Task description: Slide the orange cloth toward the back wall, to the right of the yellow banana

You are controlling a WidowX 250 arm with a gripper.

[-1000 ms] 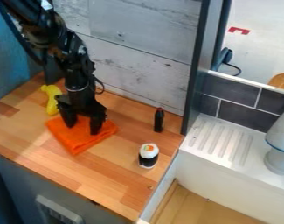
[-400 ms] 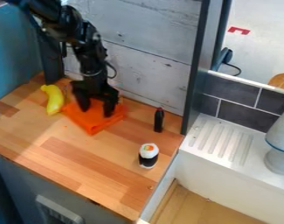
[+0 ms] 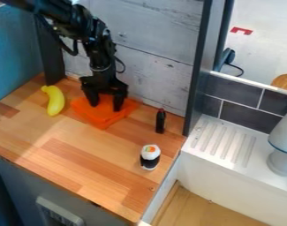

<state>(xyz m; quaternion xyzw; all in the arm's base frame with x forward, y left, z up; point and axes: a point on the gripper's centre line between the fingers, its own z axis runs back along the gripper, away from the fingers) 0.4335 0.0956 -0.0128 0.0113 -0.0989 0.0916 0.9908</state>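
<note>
Evidently the orange cloth is the thing nearest my work: it lies folded on the wooden counter, towards the back, close to the plank wall. Above it I have the gripper pointing down, its fingers parted and the tips down at the cloth. I see no fold pinched between them, so I judge the hand released, touching the fabric from above rather than grasping it. That steep posture probably suits something so thin and flat, which offers little side to grip.

Just beside the cloth, towards the left of my view, a yellow banana rests on its side, as its curved shape would favour. On the other side a small dark bottle stands upright on its base, near the wall. Nearer to me, a sushi-like piece also stands on end, its patterned top showing, well apart from the gripper.
</note>
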